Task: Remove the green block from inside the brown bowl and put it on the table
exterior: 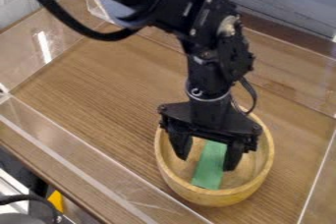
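Gripper (206, 150): spread wide, empty, low over brown bowl (178, 181). Green block (213, 168): lying inside, nearer right finger. Risk: off-centre closing, fingers striking rim, block slipping.

1 camera view only, so nothing is shared with a second view. It looks down at a steep angle from above and in front of the table (92, 90), turned so the wood grain runs diagonally across the frame. It sits fairly near: the clear wall (79, 164) crosses the lower left corner, the arm (157, 7) enters from the top, and the bowl (178, 181) lies low and right of centre.
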Robot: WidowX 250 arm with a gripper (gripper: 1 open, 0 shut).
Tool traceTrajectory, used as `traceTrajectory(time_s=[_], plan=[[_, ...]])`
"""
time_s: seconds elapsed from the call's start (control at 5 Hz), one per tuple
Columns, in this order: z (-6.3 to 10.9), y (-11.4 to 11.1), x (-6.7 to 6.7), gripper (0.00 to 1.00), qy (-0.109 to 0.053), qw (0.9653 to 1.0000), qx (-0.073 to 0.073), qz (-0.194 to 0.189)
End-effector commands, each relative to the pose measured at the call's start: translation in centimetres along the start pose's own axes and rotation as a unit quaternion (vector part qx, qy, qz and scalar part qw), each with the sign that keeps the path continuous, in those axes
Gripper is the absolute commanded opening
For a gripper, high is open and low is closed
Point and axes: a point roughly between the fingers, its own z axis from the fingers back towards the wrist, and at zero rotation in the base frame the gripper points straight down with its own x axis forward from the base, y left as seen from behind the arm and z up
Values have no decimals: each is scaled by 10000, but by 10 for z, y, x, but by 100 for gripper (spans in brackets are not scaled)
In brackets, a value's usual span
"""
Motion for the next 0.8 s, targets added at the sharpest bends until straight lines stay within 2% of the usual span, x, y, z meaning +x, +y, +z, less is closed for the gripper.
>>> traceTrajectory(time_s=[0.0,0.2,0.6], plan=[[5,-1,5,100,-230,9994,-72,264],[2,-1,4,100,-287,9982,-50,523],[-11,-9,3,100,-327,9973,-30,658]])
